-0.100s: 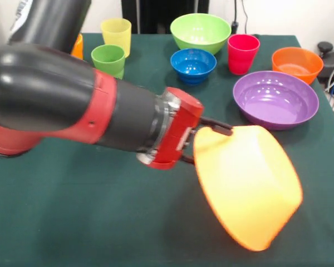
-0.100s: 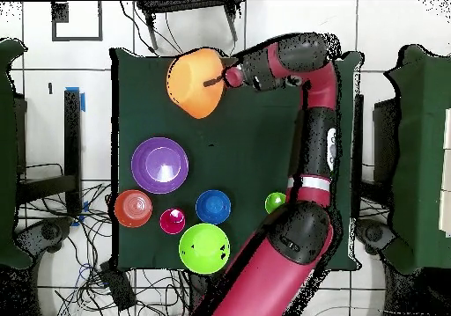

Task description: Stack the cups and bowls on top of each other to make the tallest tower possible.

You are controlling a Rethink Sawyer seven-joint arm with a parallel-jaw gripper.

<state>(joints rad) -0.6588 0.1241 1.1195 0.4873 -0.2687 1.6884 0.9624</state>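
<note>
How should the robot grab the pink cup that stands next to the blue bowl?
Probably by its rim, coming straight down from above. The pink cup stands upright with its mouth open to the top, so one finger could go inside and one outside the thin wall. The blue bowl sits close on one side, and an orange bowl sits about as close on the other.

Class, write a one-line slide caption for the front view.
Sawyer's claw grips the large orange bowl by its rim, tilted on its side above the green table.
</note>
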